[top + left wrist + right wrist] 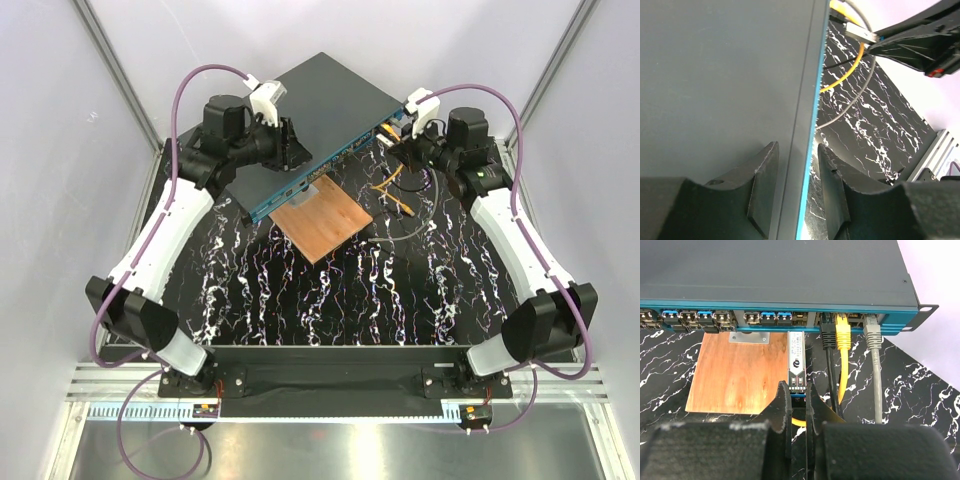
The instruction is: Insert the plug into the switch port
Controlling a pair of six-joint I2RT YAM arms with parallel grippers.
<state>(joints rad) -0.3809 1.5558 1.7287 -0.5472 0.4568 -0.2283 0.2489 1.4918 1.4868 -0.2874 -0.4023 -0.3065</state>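
Dark grey-green box (775, 270) with teal front, copper-brown plate (740, 375), black white-veined table (330, 300), yellow cable (842, 335)

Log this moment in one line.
left gripper open astride front edge of dark grey-green metal switch box | right gripper shut on slim silver metal plug | plug tip short of teal port face, not seated

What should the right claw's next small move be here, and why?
Probably push the right claw straight forward: the silver metal plug it grips has its tip a little short of a small square port in the teal front face of the flat dark grey box, seemingly aligned but not seated.
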